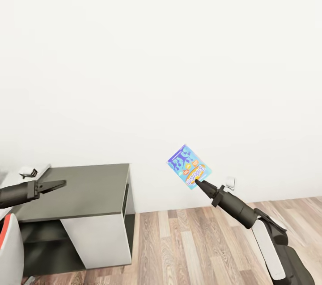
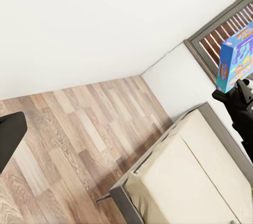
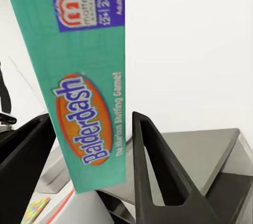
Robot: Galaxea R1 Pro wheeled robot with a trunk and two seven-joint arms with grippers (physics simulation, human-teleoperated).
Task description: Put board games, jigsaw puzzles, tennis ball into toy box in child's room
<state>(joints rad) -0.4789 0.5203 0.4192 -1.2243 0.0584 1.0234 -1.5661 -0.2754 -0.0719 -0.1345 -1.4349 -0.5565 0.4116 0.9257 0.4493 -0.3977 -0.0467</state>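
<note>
My right gripper is shut on a board game box, blue and teal, held up in the air in front of the white wall, to the right of the table. In the right wrist view the box's teal side, printed "Balderdash", stands between the two black fingers. The left wrist view catches the same box with the right gripper under it. My left gripper hovers open over the left part of the dark table top, holding nothing. The toy box is out of view.
A small white part of my left gripper shows at the table's far left edge. Wooden floor runs to the right of the table. In the left wrist view a bed with a cream mattress stands on the floor near a wall corner.
</note>
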